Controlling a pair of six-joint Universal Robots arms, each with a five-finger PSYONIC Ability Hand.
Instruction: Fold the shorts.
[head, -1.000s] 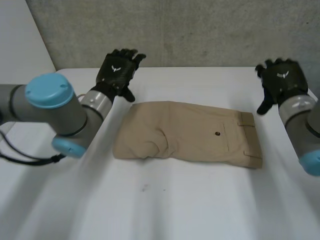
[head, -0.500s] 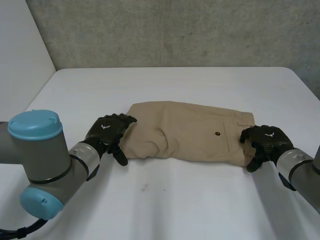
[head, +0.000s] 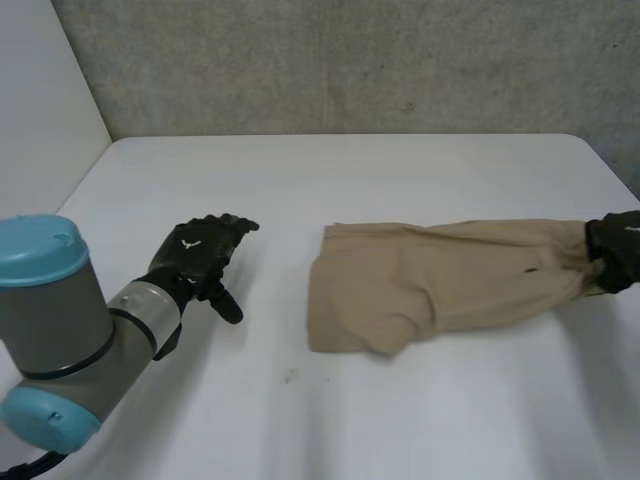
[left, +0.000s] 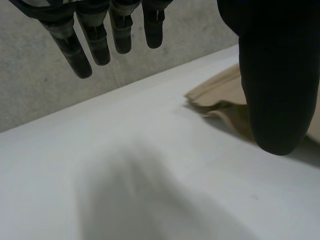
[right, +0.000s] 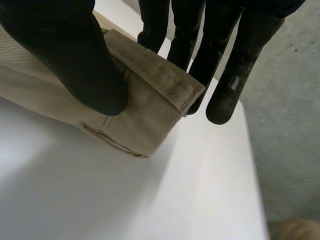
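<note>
**Shorts held at one end only, hem end loose**

The bench (head: 400, 180) carries the shorts (head: 440, 285) on its right half. They lie doubled lengthwise, with their long axis running across the bench from side to side. The waistband end points to the robot's right and the leg hems to its left. The cloth looks drawn fairly straight near the waistband but is rumpled at the hems, where a lobe of fabric has rolled under at the near corner.

The right robot hand (head: 618, 250) has the waistband end. In the right wrist view its thumb (right: 75, 60) presses the waistband (right: 155, 65) against straight fingers (right: 235, 75), a pinch on the edge only. The left robot hand (head: 195, 258) hangs over bare bench well apart from the hems, fingers (left: 82, 55) straight and relaxed, holding nothing.

The main risk, as I judge it, is that free hem end. Any pull from the right would drag it over the bench, so the layers could slide apart or bunch further. The shallow pinch might also slip off the thick band. The waistband sits close to the bench's right side, so more travel that way could carry the cloth over the edge.
</note>
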